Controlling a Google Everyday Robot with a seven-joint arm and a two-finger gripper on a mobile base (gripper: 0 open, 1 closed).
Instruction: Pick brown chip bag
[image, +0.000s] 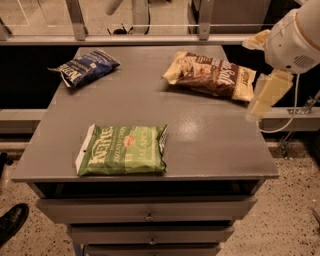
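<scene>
At the frame's right the gripper (267, 94), whether spread or closed I cannot tell, is hanging just beside the brown chip bag (212, 75), which is stretching away leftward.

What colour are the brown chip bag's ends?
Cream-yellow, camera view; the hand hangs right of the brown chip bag.

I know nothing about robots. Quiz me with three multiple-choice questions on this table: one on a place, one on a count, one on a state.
1. Where on the table is the brown chip bag?
A. near front edge
B. far right
C. far left

2. How many bags lie on the table?
A. one
B. two
C. three

3. The brown chip bag is:
A. lying flat
B. lifted in the air
C. standing upright

Answers:
1. B, it lies at the far right, with the gripper beside its right end.
2. C, there are the brown one, the green Kettle bag and the dark-blue bag.
3. A, it rests on the tabletop.
</scene>
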